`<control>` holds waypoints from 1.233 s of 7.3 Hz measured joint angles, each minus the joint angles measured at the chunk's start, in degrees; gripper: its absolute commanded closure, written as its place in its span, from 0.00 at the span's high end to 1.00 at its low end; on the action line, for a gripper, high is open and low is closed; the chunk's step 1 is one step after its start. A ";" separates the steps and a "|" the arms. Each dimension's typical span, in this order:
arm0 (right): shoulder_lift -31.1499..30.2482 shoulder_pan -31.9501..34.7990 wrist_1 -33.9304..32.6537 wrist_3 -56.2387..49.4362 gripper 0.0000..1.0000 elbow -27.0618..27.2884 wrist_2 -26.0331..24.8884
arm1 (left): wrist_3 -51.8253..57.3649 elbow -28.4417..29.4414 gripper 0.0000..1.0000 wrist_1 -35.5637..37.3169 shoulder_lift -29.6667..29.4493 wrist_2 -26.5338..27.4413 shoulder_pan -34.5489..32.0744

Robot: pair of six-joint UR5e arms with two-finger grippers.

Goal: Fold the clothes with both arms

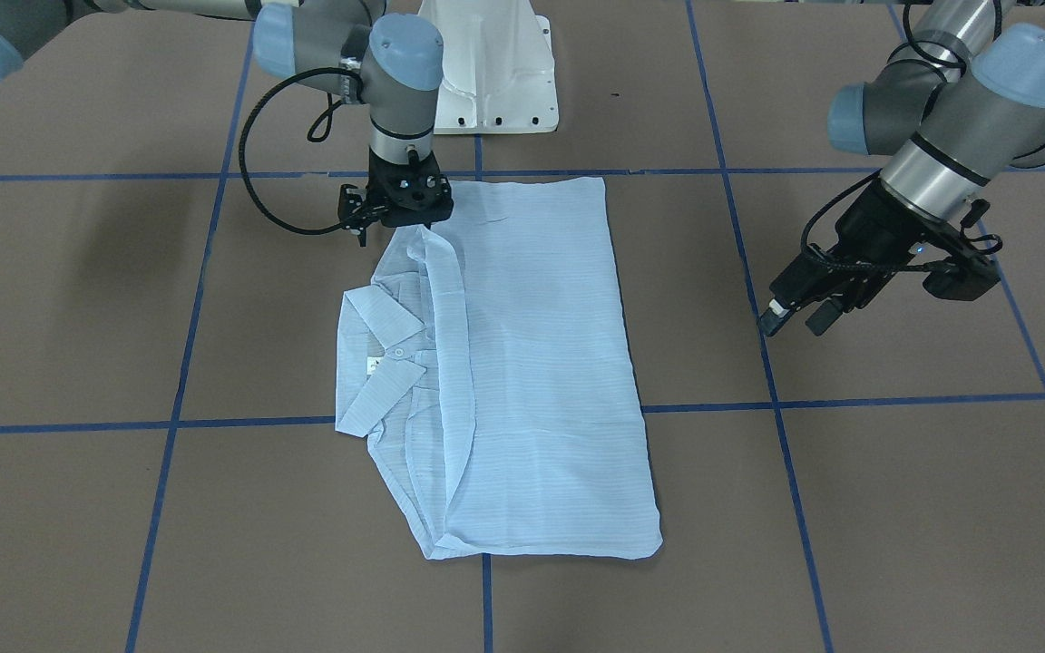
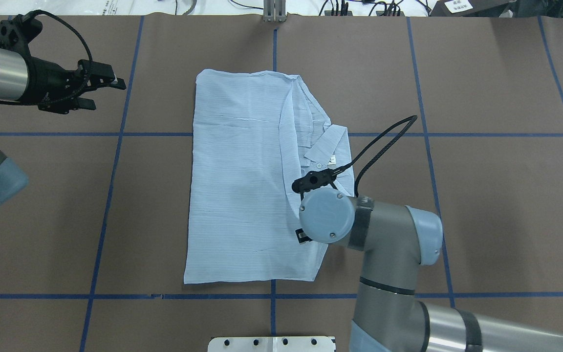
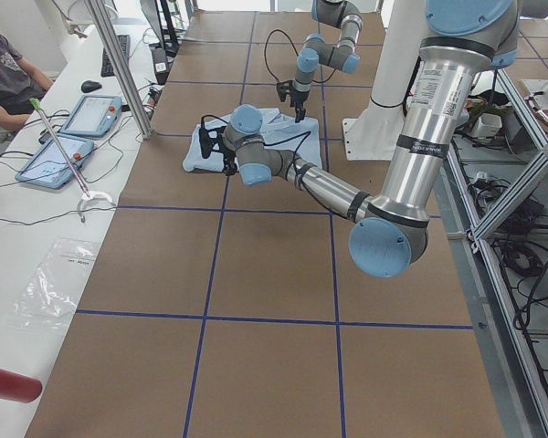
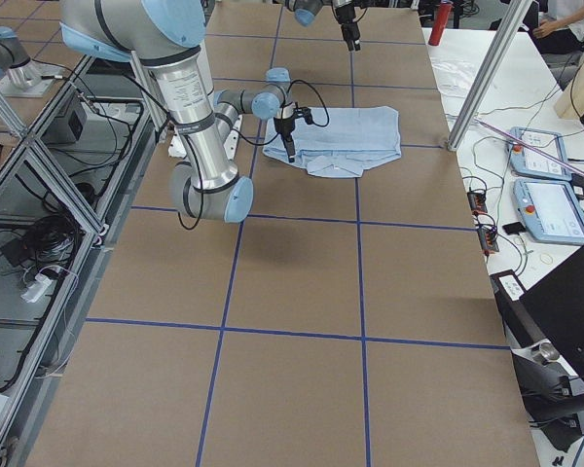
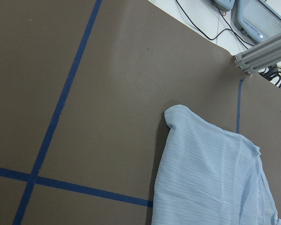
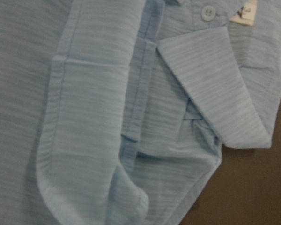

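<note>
The pale-blue striped shirt (image 1: 532, 363) lies flat in the middle of the table, folded into a long rectangle (image 2: 242, 186). Its collar (image 1: 377, 317) and white neck label (image 2: 332, 159) face up on the robot's right side. My right gripper (image 1: 405, 218) points straight down at the shirt's shoulder corner nearest the robot. Its fingers are open. The right wrist view shows collar, placket and a button (image 6: 207, 12) close up. My left gripper (image 1: 795, 322) hovers open and empty over bare table, well clear of the shirt (image 2: 106, 95).
The white pedestal base (image 1: 491, 63) stands at the robot's edge of the table. Blue tape lines (image 2: 115, 171) grid the brown table top. An aluminium post (image 2: 274, 10) stands at the far edge. A side bench with tablets (image 3: 91, 114) has a person seated at it.
</note>
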 measured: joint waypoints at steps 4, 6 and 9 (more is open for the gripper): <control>-8.60 2.01 -3.60 -0.72 1.00 9.33 1.15 | 0.14 -0.15 1.00 0.02 -0.14 -0.16 0.02; -6.17 1.14 -3.08 17.22 1.00 9.12 1.15 | 0.12 -0.31 1.00 -0.01 -0.29 -0.14 0.02; -4.58 -5.06 5.85 57.02 1.00 8.87 -2.63 | 0.65 -0.45 1.00 -0.11 -0.17 0.32 0.02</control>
